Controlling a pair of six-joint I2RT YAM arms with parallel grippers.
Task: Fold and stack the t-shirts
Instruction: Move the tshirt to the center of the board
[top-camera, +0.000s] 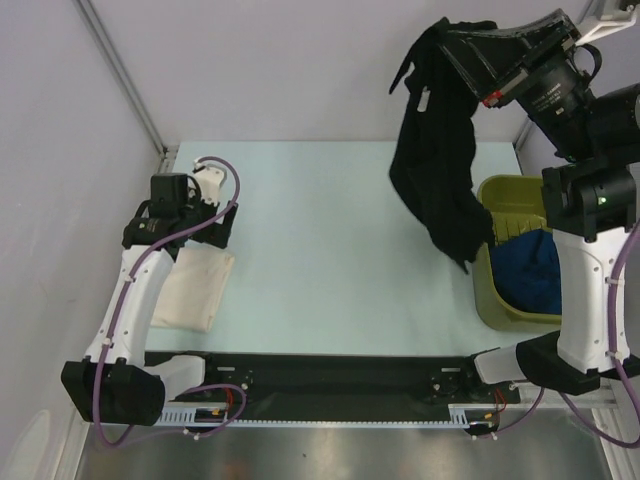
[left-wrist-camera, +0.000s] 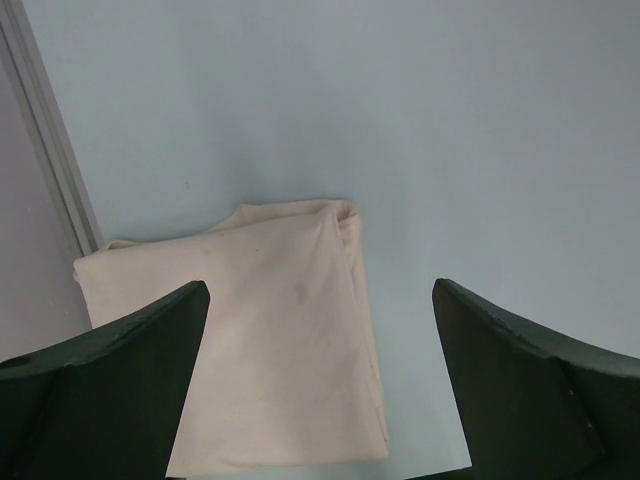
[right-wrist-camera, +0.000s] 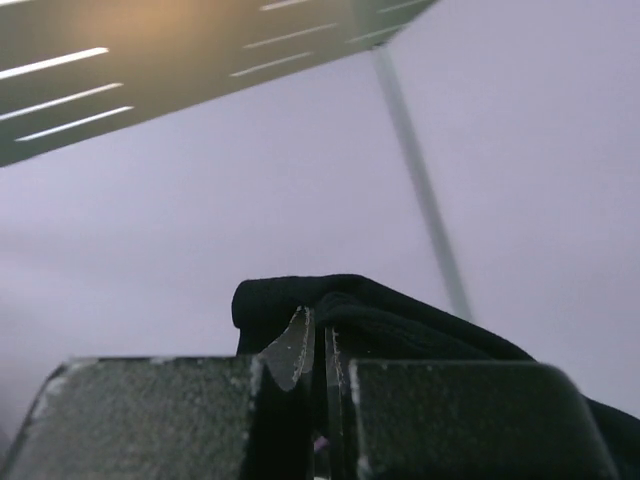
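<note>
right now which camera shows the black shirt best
The top view: the black shirt hangs there full length from the right pincer. The right wrist view catches only a bunched fold pinched between the shut tips. The left wrist view misses it, showing just the cream shirt.

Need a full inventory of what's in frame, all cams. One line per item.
black t-shirt: 1, black, lifted off the table at the far right, hanging from the right hand, with its lower end beside the bin
cream t-shirt: 1, cream, folded flat on the table's left side, below the left hand
blue t-shirt: 1, dark blue, bunched inside the bin
bin: 1, olive green, on the table's right edge
table: 1, pale blue-green
left hand: 1, black fingers, open, above the cream t-shirt and holding nothing
right hand: 1, black, raised high, shut on the black t-shirt
</note>
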